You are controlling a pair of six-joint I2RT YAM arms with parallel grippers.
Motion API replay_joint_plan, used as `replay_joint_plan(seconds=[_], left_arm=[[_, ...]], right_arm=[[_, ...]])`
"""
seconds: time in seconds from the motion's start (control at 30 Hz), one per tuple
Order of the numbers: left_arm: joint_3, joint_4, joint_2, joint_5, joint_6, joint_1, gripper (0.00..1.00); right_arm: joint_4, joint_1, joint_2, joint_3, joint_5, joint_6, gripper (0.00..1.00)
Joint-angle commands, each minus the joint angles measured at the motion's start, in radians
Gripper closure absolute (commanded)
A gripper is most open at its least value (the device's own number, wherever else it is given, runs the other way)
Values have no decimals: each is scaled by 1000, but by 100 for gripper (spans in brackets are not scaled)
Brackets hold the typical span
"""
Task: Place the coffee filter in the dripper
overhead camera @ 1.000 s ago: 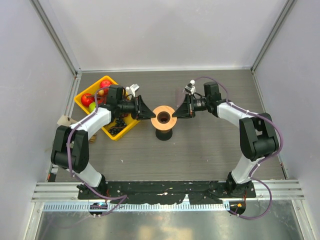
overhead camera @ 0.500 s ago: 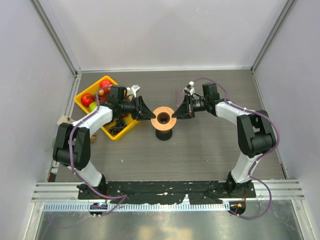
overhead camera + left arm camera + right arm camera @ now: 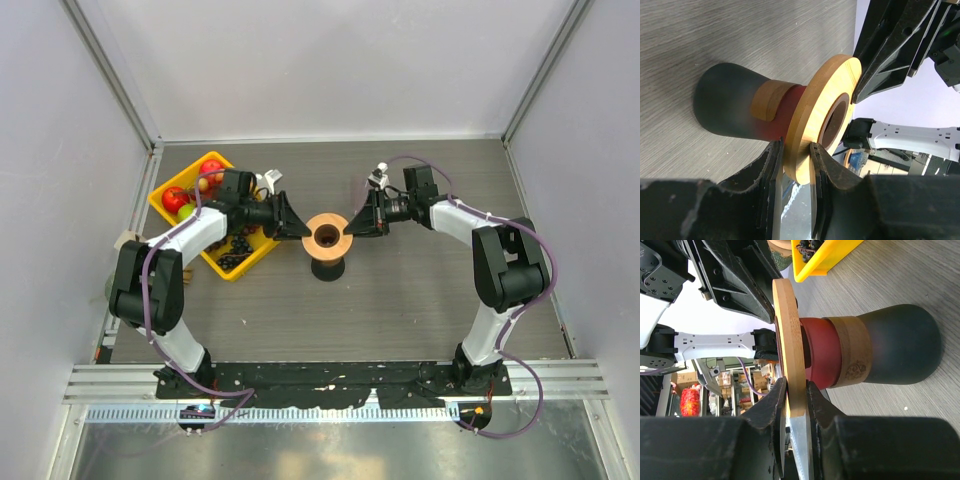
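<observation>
The dripper [image 3: 328, 238] stands mid-table on a black pedestal, with a red cone and a light-wood ring collar [image 3: 826, 97] [image 3: 788, 335]. My left gripper [image 3: 303, 233] [image 3: 795, 148] is shut on the ring's left edge. From the opposite side, my right gripper [image 3: 350, 230] [image 3: 796, 386] is shut on the ring's right edge. A brown surface [image 3: 836, 119] lines the inside of the ring opening. I cannot tell whether it is the coffee filter.
A yellow tray [image 3: 222, 268] with red fruit and dark grapes sits just behind the left gripper, and its corner shows in the right wrist view [image 3: 826, 260]. A tan bundle [image 3: 128, 240] lies by the left wall. Walls enclose the table on three sides.
Both grippers stay on the ring and the dripper has not moved. The elbows of both arms have shifted slightly.
</observation>
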Motion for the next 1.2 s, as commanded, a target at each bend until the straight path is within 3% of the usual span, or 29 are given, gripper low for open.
replay_joint_plan(seconds=[0.0, 0.13, 0.37, 0.63, 0.8, 1.0, 1.17], left_arm=[[50, -14, -10, 8, 19, 8, 70], [52, -10, -9, 11, 13, 8, 69], [52, -16, -12, 11, 19, 8, 63], [53, -33, -16, 14, 36, 8, 53], [46, -30, -25, 26, 34, 14, 48], [26, 2, -44, 49, 25, 30, 44], [19, 28, -62, 63, 17, 37, 41]], right_arm=[[-58, -15, 15, 16, 115, -66, 81], [-77, -17, 14, 28, 124, -80, 79], [-113, -18, 26, 53, 147, -103, 60], [-133, -26, 20, 67, 141, -126, 55], [-136, -24, -2, 71, 123, -134, 41], [-143, -23, -22, 82, 104, -146, 39], [-144, -24, -32, 105, 78, -157, 31]])
